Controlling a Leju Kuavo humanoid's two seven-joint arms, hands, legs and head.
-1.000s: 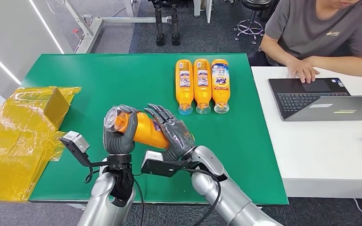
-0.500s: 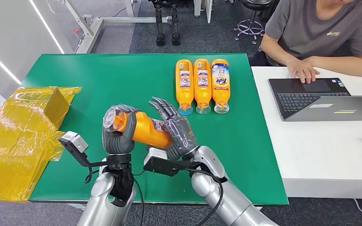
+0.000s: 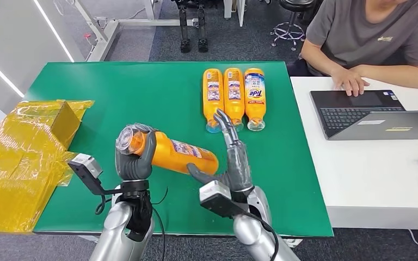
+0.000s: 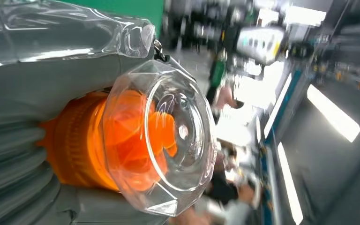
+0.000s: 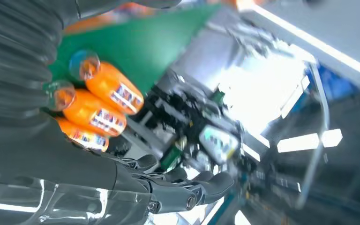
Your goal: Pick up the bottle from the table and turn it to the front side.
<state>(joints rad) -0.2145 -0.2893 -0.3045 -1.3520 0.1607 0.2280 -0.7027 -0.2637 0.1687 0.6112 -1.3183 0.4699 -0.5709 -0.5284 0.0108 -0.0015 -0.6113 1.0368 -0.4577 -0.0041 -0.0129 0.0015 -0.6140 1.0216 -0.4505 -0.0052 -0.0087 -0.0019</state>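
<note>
My left hand [image 3: 134, 159] grips the clear-capped neck end of an orange bottle [image 3: 184, 155] and holds it on its side well above the green table [image 3: 141, 92]. A label strip faces up on the bottle. My right hand [image 3: 232, 159] stands beside the bottle's base, fingers straight and apart, thumb just under the base. The left wrist view has the clear cap [image 4: 161, 136] up close, with my left hand [image 4: 23, 93] wrapped around the neck. Three more orange bottles [image 3: 233, 98] lie side by side at the far middle of the table, also seen past my right hand [image 5: 75, 168] as a row [image 5: 93, 115].
A box in yellow wrap [image 3: 30, 147] sits at the table's left edge. To the right, a white table [image 3: 381, 174] carries an open laptop [image 3: 367, 111], and a person in a grey shirt [image 3: 375, 32] sits there with a hand on the keyboard.
My right hand has let go of the bottle, moved right and straightened its fingers. The bottle stays in my left hand, and its label strip now faces up.
</note>
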